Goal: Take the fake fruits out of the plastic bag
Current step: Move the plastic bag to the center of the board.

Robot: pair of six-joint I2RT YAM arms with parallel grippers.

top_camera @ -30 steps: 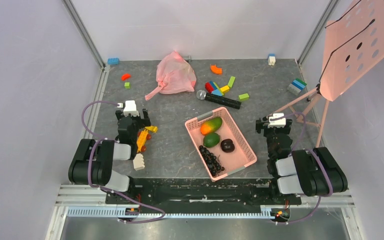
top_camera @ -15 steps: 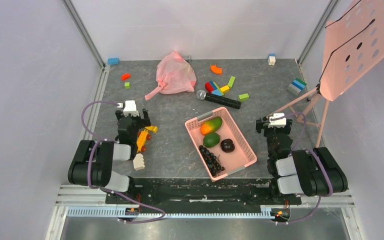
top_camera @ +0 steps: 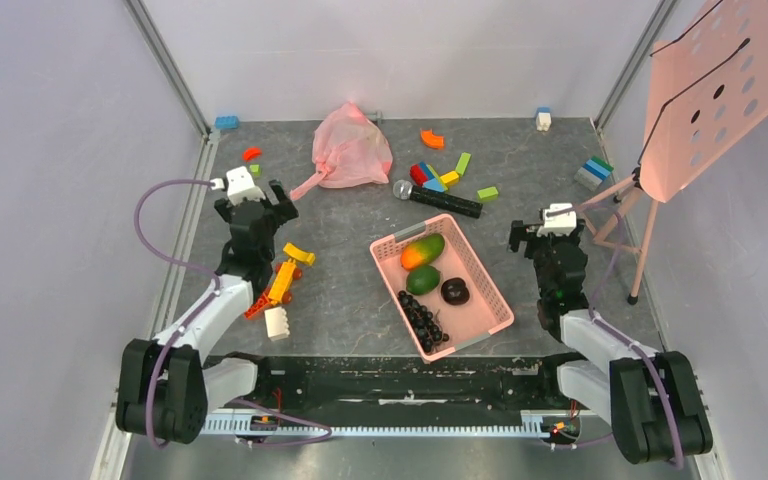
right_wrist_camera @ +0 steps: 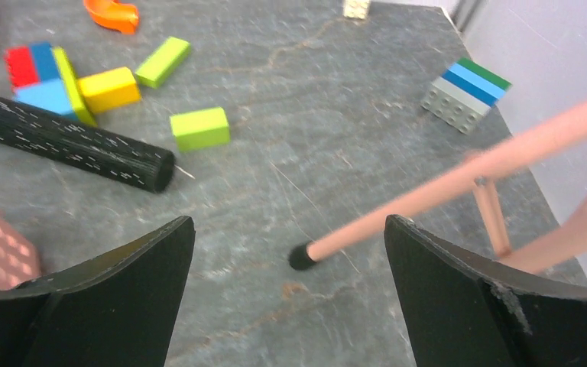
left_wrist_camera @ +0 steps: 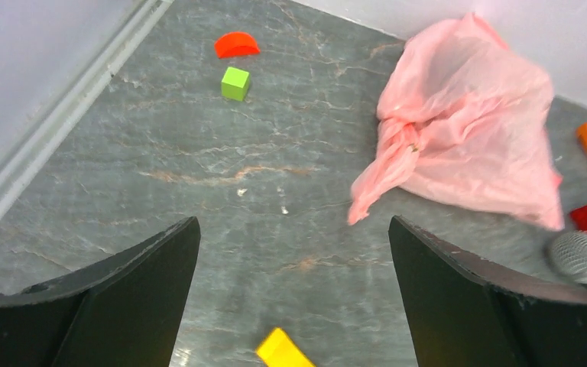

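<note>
Pointing left of the plastic bag (left_wrist_camera: 466, 145), left hand (left_wrist_camera: 294, 229) spread wide — right hand (right_wrist_camera: 290, 225) likewise.

Top view: bright, even, diffuse overhead light w/ faint lilac cast on walls. Only soft, short shadows, e.g. beside the basket (top_camera: 410, 230), and no hard glare on the table (top_camera: 345, 260). Left wrist cam: plastic bag (left_wrist_camera: 466, 130) fairly crisp w/ pale sheen on folds, mic head (left_wrist_camera: 583, 258) at rt edge soft. Right wrist cam softer overall, green block (right_wrist_camera: 199, 128) and stand leg (right_wrist_camera: 458, 183) smeared; fingers (left_wrist_camera: 122, 306) in both read near-black, no detail.
</note>
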